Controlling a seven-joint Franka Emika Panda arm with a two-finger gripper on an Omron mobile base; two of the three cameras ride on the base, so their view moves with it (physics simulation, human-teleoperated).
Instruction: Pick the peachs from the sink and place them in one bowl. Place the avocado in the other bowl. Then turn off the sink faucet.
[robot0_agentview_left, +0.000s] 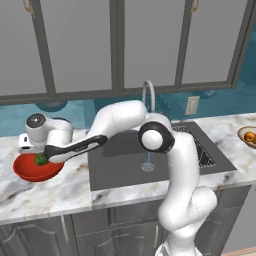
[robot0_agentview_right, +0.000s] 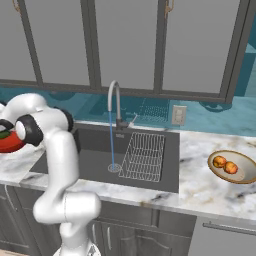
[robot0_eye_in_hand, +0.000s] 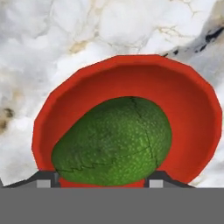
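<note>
At the far left of the marble table (robot0_agentview_left: 60, 190) sat the red bowl (robot0_agentview_left: 27, 171), and the gripper (robot0_agentview_left: 40, 160) hung just above its inside with the arm stretched out over it from the right. The avocado (robot0_eye_in_hand: 114, 142) sat between the two dark finger tips (robot0_eye_in_hand: 46, 178), directly over the bowl's red floor; whether it rested on the bowl or hung clear of it could not be told. The gripper looked clenched around the avocado, one tip at each side of the fruit. Further right lay the dark grey sink (robot0_agentview_right: 95, 162), with the wire rack (robot0_agentview_right: 145, 156) on its right half. The silver faucet (robot0_agentview_right: 116, 102) stood behind the basin, and a thin blue stream of water (robot0_agentview_right: 112, 142) ran from its spout down to the round drain (robot0_agentview_right: 114, 168). At the far right of the table, well apart from the sink, the tan bowl (robot0_agentview_right: 246, 174) held the two peaches (robot0_agentview_right: 225, 164) side by side.
</note>
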